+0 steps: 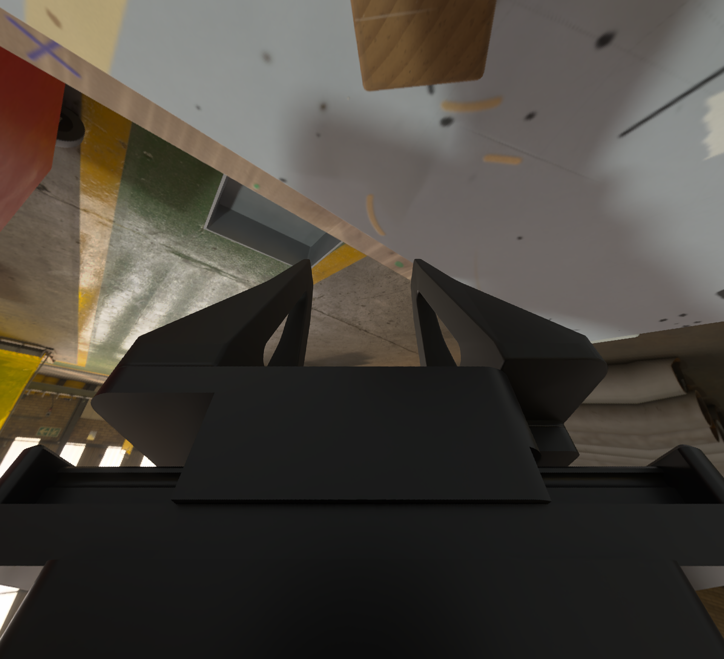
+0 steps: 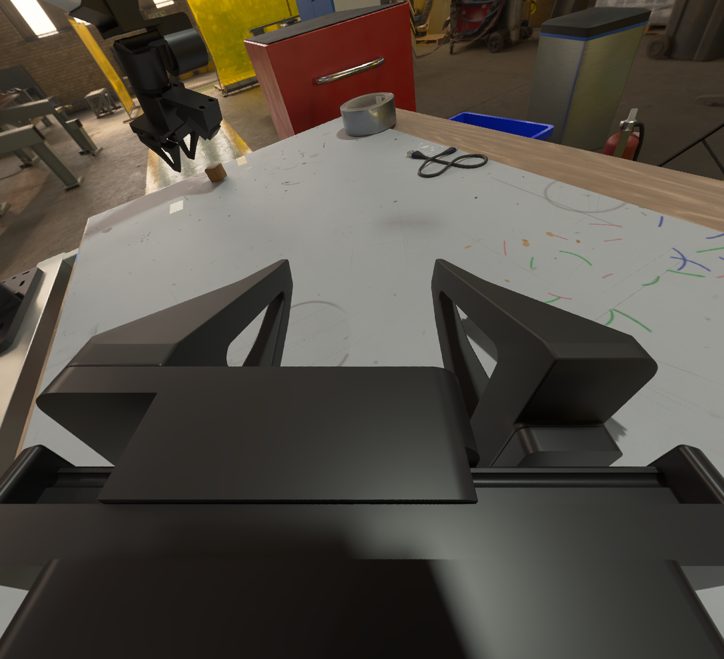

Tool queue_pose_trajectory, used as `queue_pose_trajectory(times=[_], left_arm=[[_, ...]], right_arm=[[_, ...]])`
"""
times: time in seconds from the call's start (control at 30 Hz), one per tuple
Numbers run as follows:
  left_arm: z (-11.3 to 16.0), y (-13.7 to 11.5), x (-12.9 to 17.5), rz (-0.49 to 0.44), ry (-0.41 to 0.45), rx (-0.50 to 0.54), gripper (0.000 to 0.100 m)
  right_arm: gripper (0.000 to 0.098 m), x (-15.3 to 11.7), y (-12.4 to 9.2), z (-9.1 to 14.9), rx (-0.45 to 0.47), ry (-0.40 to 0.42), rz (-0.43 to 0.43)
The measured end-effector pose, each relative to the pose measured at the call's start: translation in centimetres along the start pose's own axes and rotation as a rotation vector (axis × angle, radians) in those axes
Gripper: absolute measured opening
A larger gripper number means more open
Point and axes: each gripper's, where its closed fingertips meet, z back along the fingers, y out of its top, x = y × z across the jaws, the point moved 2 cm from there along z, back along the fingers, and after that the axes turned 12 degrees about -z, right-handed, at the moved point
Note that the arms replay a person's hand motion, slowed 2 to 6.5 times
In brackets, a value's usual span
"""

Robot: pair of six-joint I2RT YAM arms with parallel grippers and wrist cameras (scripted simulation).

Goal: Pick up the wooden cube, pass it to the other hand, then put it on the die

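The wooden cube (image 1: 421,9) lies on the grey table top (image 1: 548,209), ahead of my left gripper (image 1: 361,268), which is open, empty and clear of it. In the right wrist view the cube (image 2: 215,172) sits near the far left table edge, with the left gripper (image 2: 184,162) hanging just above and to its left. My right gripper (image 2: 361,268) is open and empty over the middle of the table (image 2: 352,233), far from the cube. No die shows in either view.
A roll of grey tape (image 2: 368,114) stands at the table's far edge and a black cable (image 2: 450,161) lies to its right. A red cabinet (image 2: 337,64), a blue bin (image 2: 505,125) and a grey bin (image 2: 587,72) stand beyond the table.
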Motion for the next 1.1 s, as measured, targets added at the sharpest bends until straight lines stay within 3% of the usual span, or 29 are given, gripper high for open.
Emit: queue_pose_trajectory(times=[1.1], left_arm=[[4.6,5.4,-0.3,0.134,0.040,0.447,0.043]], right_arm=[[0.0598,0.0,-0.1,0.0,0.006,0.014,-0.024]])
